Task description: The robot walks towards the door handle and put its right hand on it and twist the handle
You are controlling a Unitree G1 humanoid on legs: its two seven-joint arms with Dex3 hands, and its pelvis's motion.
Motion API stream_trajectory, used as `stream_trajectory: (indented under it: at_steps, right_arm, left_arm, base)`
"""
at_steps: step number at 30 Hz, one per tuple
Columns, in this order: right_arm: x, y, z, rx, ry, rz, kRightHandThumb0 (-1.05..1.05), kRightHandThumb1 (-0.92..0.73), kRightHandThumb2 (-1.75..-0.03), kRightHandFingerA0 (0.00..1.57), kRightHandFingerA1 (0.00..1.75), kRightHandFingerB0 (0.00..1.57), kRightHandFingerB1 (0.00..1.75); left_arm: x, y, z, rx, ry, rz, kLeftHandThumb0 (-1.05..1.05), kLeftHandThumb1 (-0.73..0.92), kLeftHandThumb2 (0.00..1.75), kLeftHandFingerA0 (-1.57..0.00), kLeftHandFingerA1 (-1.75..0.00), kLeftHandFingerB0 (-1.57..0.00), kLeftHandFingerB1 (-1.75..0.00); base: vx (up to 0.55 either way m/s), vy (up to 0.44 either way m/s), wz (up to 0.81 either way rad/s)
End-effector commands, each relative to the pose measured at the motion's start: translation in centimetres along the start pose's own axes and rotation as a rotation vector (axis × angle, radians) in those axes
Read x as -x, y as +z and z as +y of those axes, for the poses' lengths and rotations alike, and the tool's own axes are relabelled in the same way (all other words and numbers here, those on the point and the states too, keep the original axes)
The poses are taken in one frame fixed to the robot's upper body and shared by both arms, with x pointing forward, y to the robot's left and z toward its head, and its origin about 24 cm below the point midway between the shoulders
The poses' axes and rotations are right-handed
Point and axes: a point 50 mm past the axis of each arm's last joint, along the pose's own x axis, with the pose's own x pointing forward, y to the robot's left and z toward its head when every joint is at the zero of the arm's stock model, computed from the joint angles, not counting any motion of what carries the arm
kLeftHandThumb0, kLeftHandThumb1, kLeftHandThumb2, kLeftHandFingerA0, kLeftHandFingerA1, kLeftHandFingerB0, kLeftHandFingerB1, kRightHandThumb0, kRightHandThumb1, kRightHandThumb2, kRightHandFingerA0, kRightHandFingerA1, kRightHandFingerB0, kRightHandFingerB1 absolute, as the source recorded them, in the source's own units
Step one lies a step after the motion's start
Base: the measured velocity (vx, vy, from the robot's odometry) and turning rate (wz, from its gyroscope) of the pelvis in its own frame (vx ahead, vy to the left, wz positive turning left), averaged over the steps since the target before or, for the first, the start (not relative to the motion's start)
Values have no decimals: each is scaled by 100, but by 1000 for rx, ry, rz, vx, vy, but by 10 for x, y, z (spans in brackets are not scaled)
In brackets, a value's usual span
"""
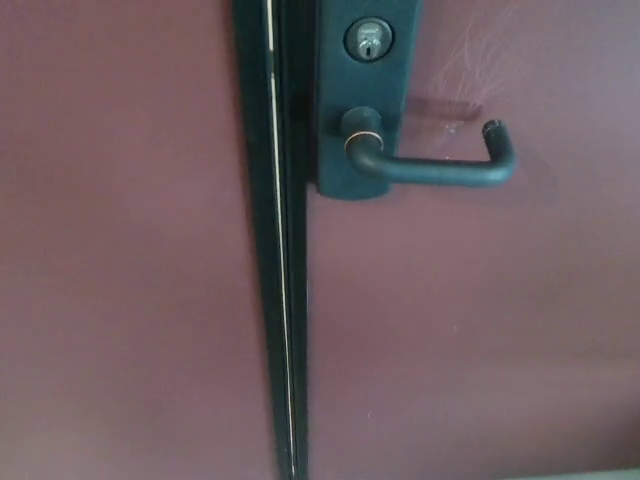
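Observation:
A dark lever door handle (440, 168) juts to the right from a dark backplate (366, 110) on the maroon door (470, 330), in the upper middle of the head view. The lever lies level, and its far tip bends back toward the door. Above the lever's hub sits a round keyhole cylinder (368, 39). Neither of my hands nor any arm shows in this view.
A dark vertical seam (278, 260) runs down between the handle's door leaf and a second maroon leaf (120, 260) on the left. A thin sliver of pale floor (610, 474) shows at the bottom right corner. Faint scratches (470, 55) mark the door above the lever.

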Motion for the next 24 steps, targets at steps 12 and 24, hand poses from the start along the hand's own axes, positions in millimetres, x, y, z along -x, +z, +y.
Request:
stream_trajectory:
  at_steps: [12, 24]
  right_arm:
    - [0, -1, 3, -13, 18, 16, -22, -71, -61, 64, 44, 46, 38]
    - [1, -5, 5, 20, 32, 24, -22, -71, -61, 63, 44, 48, 39]
  left_arm:
    - [1, -2, 0, -24, -11, 2, -35, 58, 71, -56, -50, -38, -43]
    - [1, -1, 0, -23, -23, 6, -35, 59, 71, -56, -49, -38, -43]
  base:
    - [99, -165, 8]
    - [122, -82, -7]
